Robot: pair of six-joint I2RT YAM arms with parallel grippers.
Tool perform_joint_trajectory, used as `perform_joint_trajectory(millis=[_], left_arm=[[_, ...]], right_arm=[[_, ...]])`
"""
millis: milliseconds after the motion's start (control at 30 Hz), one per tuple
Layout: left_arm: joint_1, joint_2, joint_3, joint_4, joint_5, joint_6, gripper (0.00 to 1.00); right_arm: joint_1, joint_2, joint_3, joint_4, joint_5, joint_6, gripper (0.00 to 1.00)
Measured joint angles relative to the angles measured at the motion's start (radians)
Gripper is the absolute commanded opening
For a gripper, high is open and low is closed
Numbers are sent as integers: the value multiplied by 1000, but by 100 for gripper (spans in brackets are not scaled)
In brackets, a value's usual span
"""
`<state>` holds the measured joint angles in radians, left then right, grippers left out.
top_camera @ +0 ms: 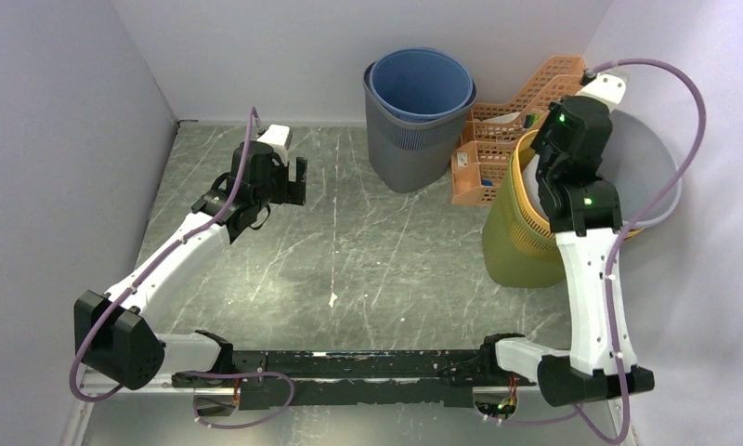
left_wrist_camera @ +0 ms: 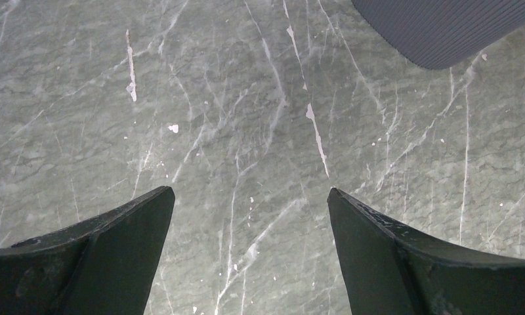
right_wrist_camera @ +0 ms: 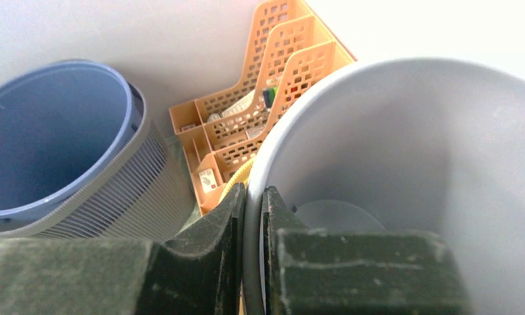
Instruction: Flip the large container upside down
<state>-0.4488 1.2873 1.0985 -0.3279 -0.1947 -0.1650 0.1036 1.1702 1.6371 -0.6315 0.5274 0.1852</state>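
The right gripper point(right_wrist_camera: 253, 197) is clamped on the rim of the large grey bin point(right_wrist_camera: 411, 164), with one finger outside the wall and one inside, probably so the bin can be lifted and tipped over by its edge. The bin stands at the table's right side and seems to be nested in a yellow basket point(top_camera: 512, 237) (an orange rack point(right_wrist_camera: 279, 59) is just beside it). The left gripper point(left_wrist_camera: 250, 191) hangs over the table point(left_wrist_camera: 247, 98), fingers wide apart, well away from the bin.
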Motion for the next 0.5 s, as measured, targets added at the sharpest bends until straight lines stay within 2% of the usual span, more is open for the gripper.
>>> perform_joint_trajectory(millis=[200,333,500], left_arm=[[0,0,7,-14,0,0,99],[0,-1,23,-17,0,0,100],[0,-6,41,-16,0,0,99]], right_arm=[[-2,-76,55,-4,-7,-26,0],[-4,-77,186,10,-17,-56,0],[-4,-76,390,105,-41,-91,0]])
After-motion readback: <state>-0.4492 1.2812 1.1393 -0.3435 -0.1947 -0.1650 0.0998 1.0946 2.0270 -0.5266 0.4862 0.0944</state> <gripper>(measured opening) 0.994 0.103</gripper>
